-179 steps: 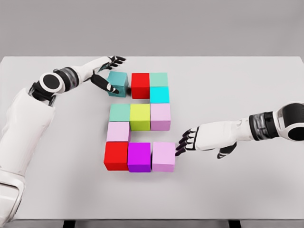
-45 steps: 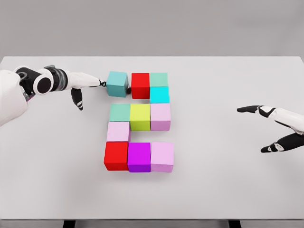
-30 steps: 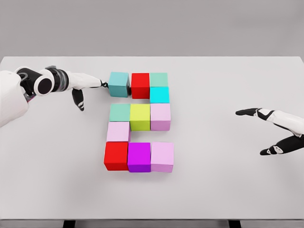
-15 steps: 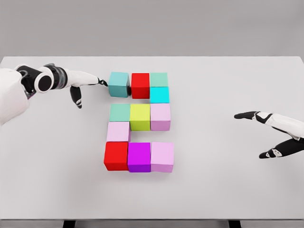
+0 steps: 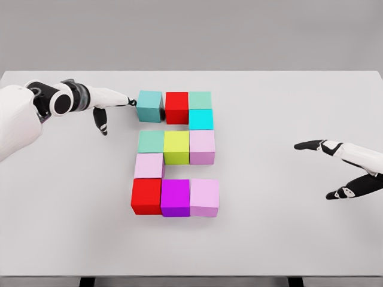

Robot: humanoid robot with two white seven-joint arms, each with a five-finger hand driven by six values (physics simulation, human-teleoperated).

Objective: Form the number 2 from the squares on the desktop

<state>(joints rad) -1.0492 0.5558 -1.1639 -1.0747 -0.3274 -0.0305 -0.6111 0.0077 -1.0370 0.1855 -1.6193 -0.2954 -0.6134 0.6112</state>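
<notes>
Coloured cubes lie in a 2 shape on the white table (image 5: 287,239). The top row is a teal cube (image 5: 149,106), a red cube (image 5: 176,107) and a pale green cube (image 5: 200,100), with a cyan cube (image 5: 201,119) below that one. The middle row holds a green cube (image 5: 151,142), a yellow-green cube (image 5: 176,146) and a lilac cube (image 5: 202,146). A pink cube (image 5: 149,165) leads down to a red cube (image 5: 146,195), a magenta cube (image 5: 175,197) and a pink cube (image 5: 205,197). My left hand (image 5: 114,106) is open, fingertips at the teal cube's left face. My right hand (image 5: 335,168) hovers open at the right.
A narrow gap shows between the teal cube and the red cube beside it. The table's far edge runs behind the top row, under a plain grey wall. Bare table surface lies between the cubes and my right hand.
The teal cube has slid a little right toward the red cube and squared up. My left hand followed it, then its forearm moved slightly right. The right hand drifted slightly left.
</notes>
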